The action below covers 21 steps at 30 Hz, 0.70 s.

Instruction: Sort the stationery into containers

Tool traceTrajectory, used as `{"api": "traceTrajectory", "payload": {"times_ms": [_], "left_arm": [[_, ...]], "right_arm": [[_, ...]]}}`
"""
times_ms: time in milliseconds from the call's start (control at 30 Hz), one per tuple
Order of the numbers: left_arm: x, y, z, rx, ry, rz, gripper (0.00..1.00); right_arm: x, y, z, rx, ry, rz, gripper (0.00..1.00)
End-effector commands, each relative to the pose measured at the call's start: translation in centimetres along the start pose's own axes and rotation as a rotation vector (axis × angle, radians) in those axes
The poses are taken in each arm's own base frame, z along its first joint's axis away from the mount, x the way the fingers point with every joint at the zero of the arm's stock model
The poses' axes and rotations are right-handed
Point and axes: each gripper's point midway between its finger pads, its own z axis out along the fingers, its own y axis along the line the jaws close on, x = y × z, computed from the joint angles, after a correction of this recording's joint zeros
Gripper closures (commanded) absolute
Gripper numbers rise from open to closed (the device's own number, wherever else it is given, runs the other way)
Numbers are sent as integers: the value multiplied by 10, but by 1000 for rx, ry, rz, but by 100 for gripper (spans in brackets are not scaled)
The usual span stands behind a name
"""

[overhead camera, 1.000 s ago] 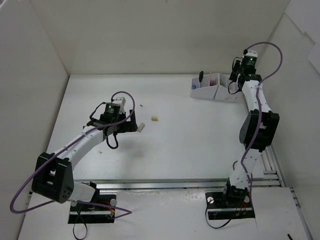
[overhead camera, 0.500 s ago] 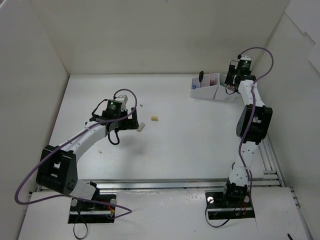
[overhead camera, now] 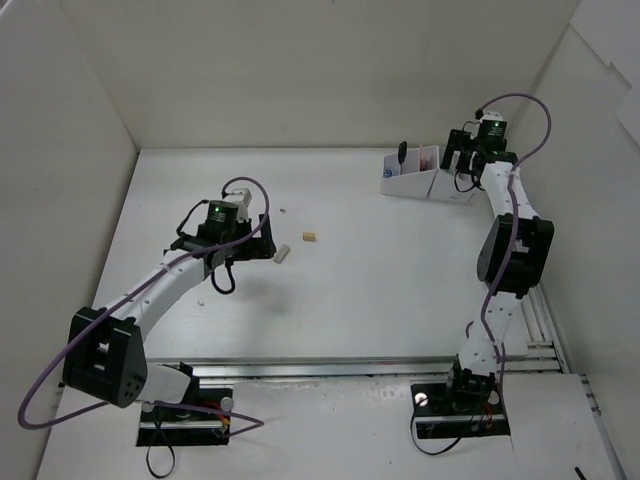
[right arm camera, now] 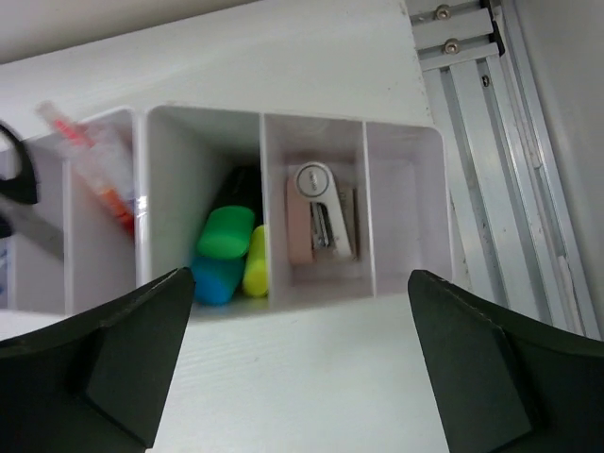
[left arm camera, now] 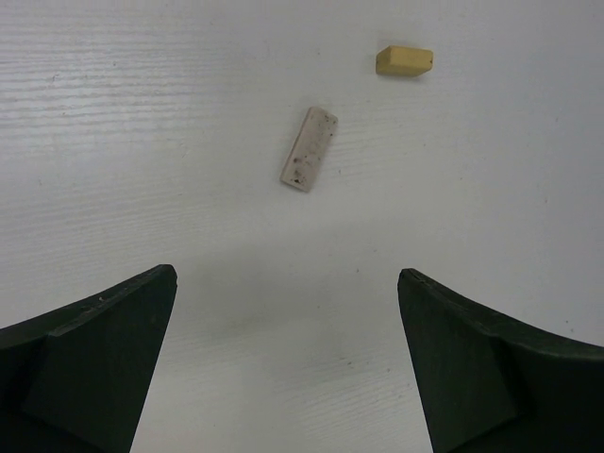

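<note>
in the organiser [right arm camera: 403, 134], three capped markers [right arm camera: 226, 234]

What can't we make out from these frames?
- Scissors: right wrist view, cut off by the left edge; only a black handle and part of the blade show.
- Organiser, leftmost compartments: same edge; too small in the top view.
- Tiny speck, top view: too small to identify.
- Markers, right wrist view: caps hide the bodies.
</note>
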Motion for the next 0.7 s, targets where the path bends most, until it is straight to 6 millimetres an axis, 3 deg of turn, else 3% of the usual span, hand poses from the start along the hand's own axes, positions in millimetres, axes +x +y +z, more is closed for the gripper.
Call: {"api": "traceTrajectory", "payload": {"times_ms": [0, 33, 100, 167, 200, 233, 300, 333, 367, 400, 433, 467, 500, 667], "left_arm": [[-23, -5, -21, 24, -109, -1, 1], [-22, -4, -24, 19, -116, -10, 1], [-19, -1, -32, 9, -136, -20, 1], [-11, 1, -38, 12, -135, -22, 1], [-9, 1, -41, 14, -138, -27, 1], [-2, 3, -41, 13, -127, -29, 0], [1, 3, -49, 17, -137, -36, 0], [4, 3, -50, 21, -135, -32, 0], [10, 4, -55, 23, -128, -30, 1], [11, 4, -58, 27, -126, -25, 0], [13, 4, -61, 30, -123, -18, 1], [17, 5, -66, 32, -135, -18, 1], [18, 5, -68, 36, -145, -15, 1], [32, 9, -77, 41, -158, -20, 0]], "right_arm": [[-65, 52, -82, -82, -191, -143, 2], [-71, 65, -104, -89, -219, -170, 2], [-44, 134, -131, -179, -206, -224, 2], [-23, 165, -145, -241, -183, -246, 2], [-4, 180, -151, -274, -154, -242, 2], [15, 213, -160, -341, -132, -287, 2], [50, 245, -159, -404, -82, -389, 2], [74, 281, -170, -512, -60, -472, 2], [88, 295, -172, -562, -47, -539, 2], [105, 306, -159, -591, -21, -616, 2], [124, 326, -164, -675, 7, -666, 2], [126, 332, -161, -706, 12, -689, 2], [144, 335, -147, -731, 59, -720, 2], [191, 367, -140, -921, 168, -779, 2]]}}
